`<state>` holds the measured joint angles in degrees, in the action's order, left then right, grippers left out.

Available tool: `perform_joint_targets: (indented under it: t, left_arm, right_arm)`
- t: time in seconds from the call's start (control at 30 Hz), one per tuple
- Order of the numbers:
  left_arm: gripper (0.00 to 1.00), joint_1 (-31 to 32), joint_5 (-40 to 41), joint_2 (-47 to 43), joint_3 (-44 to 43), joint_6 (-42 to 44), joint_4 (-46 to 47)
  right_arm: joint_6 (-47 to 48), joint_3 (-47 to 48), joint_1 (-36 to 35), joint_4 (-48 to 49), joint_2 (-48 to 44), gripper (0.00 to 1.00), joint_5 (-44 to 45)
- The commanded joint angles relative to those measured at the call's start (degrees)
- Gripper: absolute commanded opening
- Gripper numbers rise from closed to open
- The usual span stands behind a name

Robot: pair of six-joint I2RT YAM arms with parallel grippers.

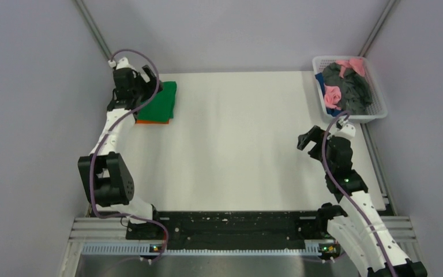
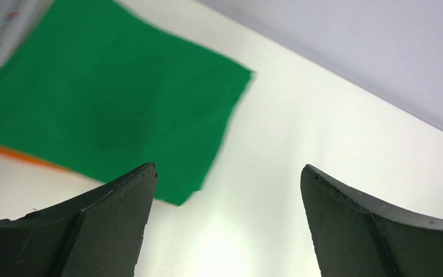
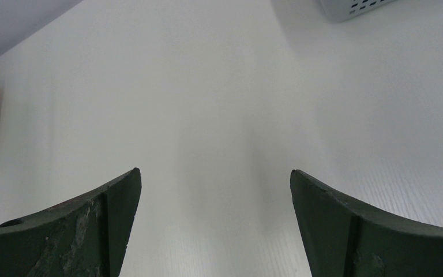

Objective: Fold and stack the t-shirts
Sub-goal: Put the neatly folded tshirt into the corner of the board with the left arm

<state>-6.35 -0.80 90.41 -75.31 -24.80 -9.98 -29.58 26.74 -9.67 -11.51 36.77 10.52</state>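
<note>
The green t-shirt (image 1: 164, 98) is laid folded on the orange t-shirt (image 1: 150, 122) at the tabletop's (image 1: 236, 150) far left corner. The left fingers (image 2: 92, 231) and the right fingers (image 3: 75, 231) are spread apart.

Folded green t-shirt (image 1: 166, 99) atop orange t-shirt (image 1: 152, 122), far left.

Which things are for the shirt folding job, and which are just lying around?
For the job: green t-shirt, folded on top; orange t-shirt under it.
Also for the job: basket; pink garments, dark grey garment and blue garment inside it.
Just lying about: nothing.
</note>
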Motion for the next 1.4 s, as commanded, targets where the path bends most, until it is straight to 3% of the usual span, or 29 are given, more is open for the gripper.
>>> perform_joint_targets:
  t: [0.0, 0.27, 0.4, 0.7, 1.1, 1.23, 1.37]
  left_arm:
    - [0.99, 1.35, -17.80, 2.16, -3.70, -0.72, 8.63]
    - [0.99, 1.74, -23.49, 21.34, -22.14, -1.21, 2.09]
    - [0.99, 1.71, -22.08, 31.05, -33.13, -0.65, -2.74]
    - [0.99, 1.63, -20.45, 47.08, -48.11, -2.63, -1.69]
    - [0.99, 1.69, -20.15, 56.76, -53.89, -7.84, 1.65]
    - [0.99, 1.88, -20.38, 53.82, -54.70, -8.60, 0.94]
    - [0.99, 2.81, -21.80, 44.78, -54.42, -7.93, -4.74]
  right_arm:
    - [-0.32, 3.26, 0.37, -0.32, -1.04, 0.99, -1.81]
    - [0.21, 2.62, 0.36, 0.66, 0.22, 0.99, -0.09]
    - [0.31, 2.47, 0.36, 1.68, 1.54, 0.99, 1.35]
    - [1.08, 2.42, 0.37, 2.91, 5.08, 0.99, 4.04]
    - [0.89, 2.10, 0.37, 2.94, 4.57, 0.99, 5.27]
    - [0.84, 2.30, 0.38, 2.90, 4.94, 0.99, 4.49]
    - [0.81, 2.57, 0.40, 1.72, 5.64, 0.99, 3.59]
